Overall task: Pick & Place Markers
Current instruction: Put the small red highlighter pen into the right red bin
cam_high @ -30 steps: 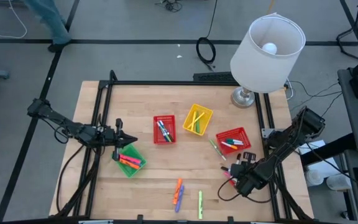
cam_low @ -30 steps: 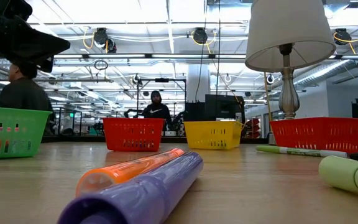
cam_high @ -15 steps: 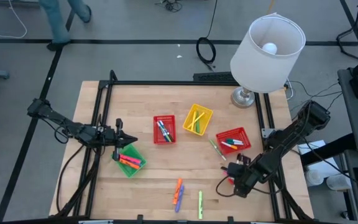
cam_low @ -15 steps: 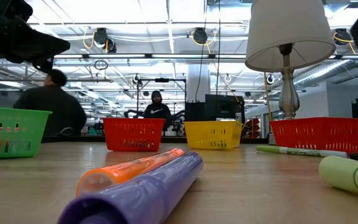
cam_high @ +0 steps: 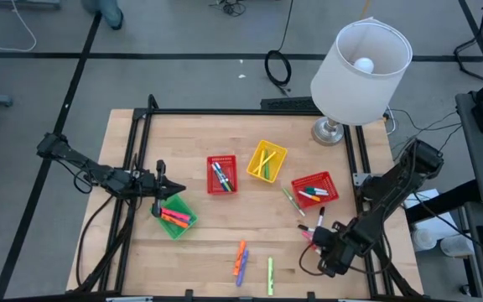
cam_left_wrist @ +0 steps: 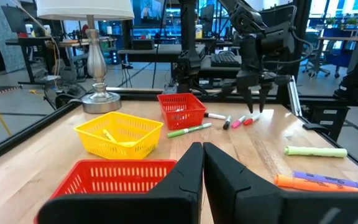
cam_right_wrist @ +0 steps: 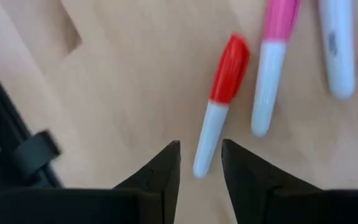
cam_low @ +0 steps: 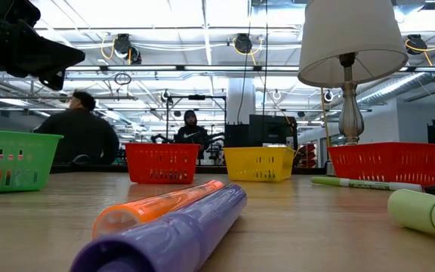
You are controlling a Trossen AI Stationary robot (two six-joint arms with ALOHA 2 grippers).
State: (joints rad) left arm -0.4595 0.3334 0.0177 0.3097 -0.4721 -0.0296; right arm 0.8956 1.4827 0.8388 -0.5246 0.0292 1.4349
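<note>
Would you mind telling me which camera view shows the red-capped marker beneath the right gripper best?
The right wrist view: the red-capped marker is near the middle of the frame, lying loose just beyond the open right gripper. The high view and left wrist view show it only as a tiny sliver; the low view does not show it.

lamp shade (cam_high: 360,60) hiding bench corner at 1 o'clock | pink marker (cam_right_wrist: 272,59) and white marker (cam_right_wrist: 339,46) running off frame edge | basket contents (cam_high: 220,175) showing too small to count
</note>
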